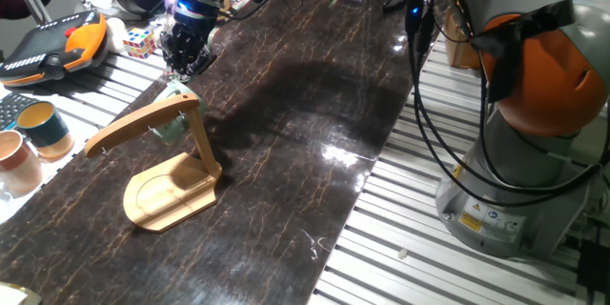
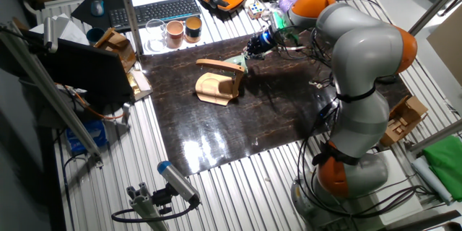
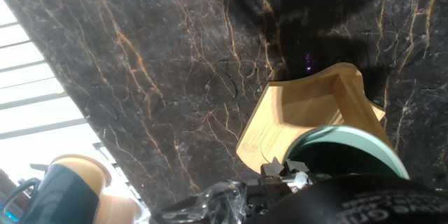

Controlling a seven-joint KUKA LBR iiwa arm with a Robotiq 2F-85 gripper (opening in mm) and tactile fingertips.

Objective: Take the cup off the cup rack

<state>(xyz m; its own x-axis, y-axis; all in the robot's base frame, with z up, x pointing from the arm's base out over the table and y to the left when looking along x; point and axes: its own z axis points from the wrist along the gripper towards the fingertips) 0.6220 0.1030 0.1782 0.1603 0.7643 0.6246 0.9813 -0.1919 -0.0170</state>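
The cup [image 1: 172,128] is a small grey-green mug held by my gripper beside the curved arm of the light wooden cup rack [image 1: 170,193], close to the upright post. My gripper [image 1: 184,65] hovers just above the top of the rack, with its dark fingers closed on the cup. In the hand view the cup's rim and dark inside [image 3: 348,151] sit right in front of the fingers [image 3: 336,203], beside the rack's wooden top [image 3: 301,112]. In the other fixed view the rack [image 2: 215,84] stands mid-mat with the gripper [image 2: 255,46] at its right end.
A teal cup with a yellow inside [image 1: 42,128] and a pinkish-tan cup [image 1: 16,160] stand left of the dark marble mat [image 1: 286,105]. An orange teach pendant [image 1: 57,46] and a colour cube [image 1: 139,42] lie behind. The robot base [image 1: 529,133] fills the right.
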